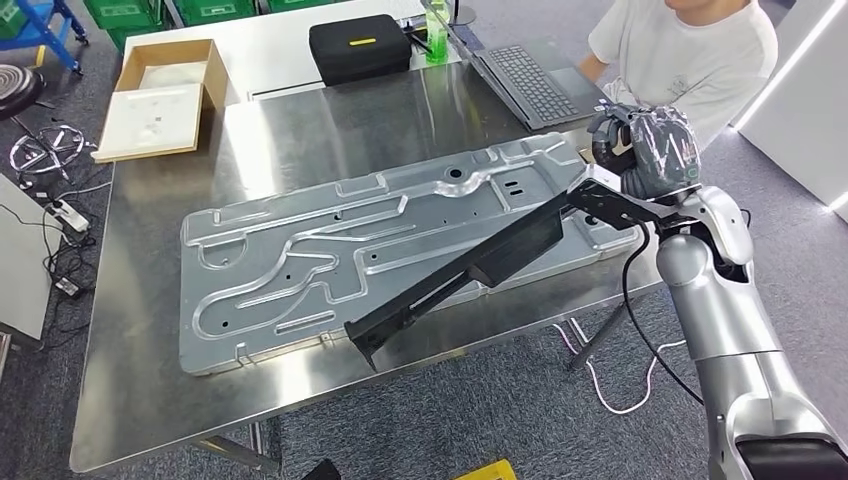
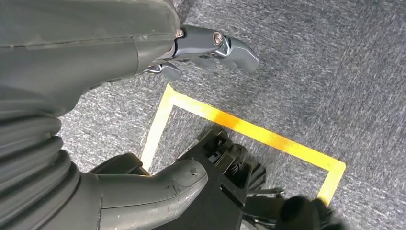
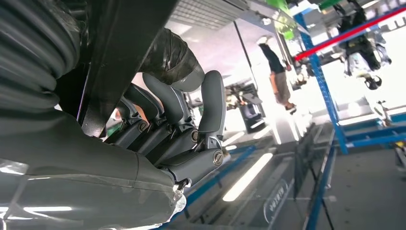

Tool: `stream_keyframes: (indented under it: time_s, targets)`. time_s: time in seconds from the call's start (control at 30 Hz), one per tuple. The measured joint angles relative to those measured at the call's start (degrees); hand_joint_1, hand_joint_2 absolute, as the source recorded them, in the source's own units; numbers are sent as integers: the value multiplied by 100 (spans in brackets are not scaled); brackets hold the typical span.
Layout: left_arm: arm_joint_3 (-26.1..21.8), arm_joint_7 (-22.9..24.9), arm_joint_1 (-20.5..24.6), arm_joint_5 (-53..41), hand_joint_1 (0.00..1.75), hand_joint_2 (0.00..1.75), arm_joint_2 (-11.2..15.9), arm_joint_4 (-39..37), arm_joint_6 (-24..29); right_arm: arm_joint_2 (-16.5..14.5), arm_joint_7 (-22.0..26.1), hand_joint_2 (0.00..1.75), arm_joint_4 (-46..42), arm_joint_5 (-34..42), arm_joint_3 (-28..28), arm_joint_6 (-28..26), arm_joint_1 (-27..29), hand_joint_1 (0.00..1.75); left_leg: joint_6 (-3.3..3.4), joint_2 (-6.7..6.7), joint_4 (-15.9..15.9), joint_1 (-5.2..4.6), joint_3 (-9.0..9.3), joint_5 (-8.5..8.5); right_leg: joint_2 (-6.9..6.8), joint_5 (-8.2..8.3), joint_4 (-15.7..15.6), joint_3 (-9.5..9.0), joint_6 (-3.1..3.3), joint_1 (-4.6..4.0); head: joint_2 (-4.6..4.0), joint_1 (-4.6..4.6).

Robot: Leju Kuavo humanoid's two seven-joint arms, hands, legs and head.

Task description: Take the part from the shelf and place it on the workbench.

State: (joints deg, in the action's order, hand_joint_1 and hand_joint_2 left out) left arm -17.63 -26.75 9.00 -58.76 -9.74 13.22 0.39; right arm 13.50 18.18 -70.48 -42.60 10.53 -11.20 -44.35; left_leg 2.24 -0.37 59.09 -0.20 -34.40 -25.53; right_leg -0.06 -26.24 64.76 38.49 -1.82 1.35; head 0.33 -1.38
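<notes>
The right hand is clenched around one end of the long black part; in the right wrist view its dark fingers curl over the part's flat black edge. From that grip the part runs down and away from the hand, slanting over the big embossed metal panel that lies flat on the steel workbench. The far end of the part hangs inside the bench's near edge (whether the middle already touches the panel I cannot tell).

The left hand hangs over grey carpet and a yellow floor line, fingers apart and grasping nothing.

The step in hand looks like the set-down. To do it well, the hand would best keep the far end over the bench while lowering, so no part of the length overhangs the edge, and level the part so both ends meet the surface together. Releasing with one end high risks it tipping or sliding off the slick metal.

Farther from the hand, at the bench's far corner, an open shallow cardboard box holds what seems a pale sheet or liner. Nearer the hand sit a closed black zip case, a laptop, and a person in a white shirt.
</notes>
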Motion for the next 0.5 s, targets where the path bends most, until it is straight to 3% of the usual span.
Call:
stream_keyframes:
  time_s: [0.07, 0.2, 0.27, 0.33, 0.37, 0.4, 0.43, 0.5]
  targets:
    - [5, 1, 5, -2, 0, 175, 3, 0, -2, -8, -2, 175, -24, -1, 37, 4, -28, 175, -55, -3, 59, -13, -36, -39, 6, 61, -355, -164, 46, -15, 0, 3]
    - [20, 3, 7, -6, 0, 175, 4, 0, -14, -33, -4, 175, -42, -9, 87, 11, -60, 175, -149, 0, 176, -11, -88, -142, 24, 67, -390, -170, 189, -15, 0, 9]
    - [31, 2, 13, -6, 0, 175, 4, 0, -17, -46, -4, 175, -50, -14, 104, 12, -81, 175, -202, 4, 682, 5, -308, -436, 17, 68, -402, -186, 238, -12, 0, 10]
    - [37, 2, 8, -6, 0, 175, 3, 0, -18, -58, -4, 175, -50, -15, 117, 13, -85, 175, -228, 5, 1423, 17, -666, -741, 12, 61, -402, -188, 258, -31, 0, 9]
    - [39, 2, 2, -6, 0, 175, 3, 0, -19, -63, -4, 175, -49, -16, 123, 14, -84, 175, -225, 5, 1643, 20, -785, -776, 14, 58, -401, -191, 262, -42, 0, 10]
    - [39, 2, -1, -6, 0, 175, 4, 0, -20, -67, -4, 175, -49, -17, 128, 14, -84, 175, -211, 4, 1653, 20, -805, -701, 17, 56, -401, -197, 265, -51, 0, 9]
    - [40, 2, -2, -6, 0, 175, 4, 0, -21, -69, -4, 175, -49, -19, 133, 14, -85, 175, -184, 4, 1439, 17, -714, -527, 22, 52, -401, -209, 267, -59, 0, 9]
    - [40, 2, 6, -6, 0, 175, 7, 0, -22, -74, -4, 175, -50, -21, 140, 14, -95, 175, -99, 0, 668, -14, -351, -131, 30, 40, -404, -239, 263, -71, 0, 8]
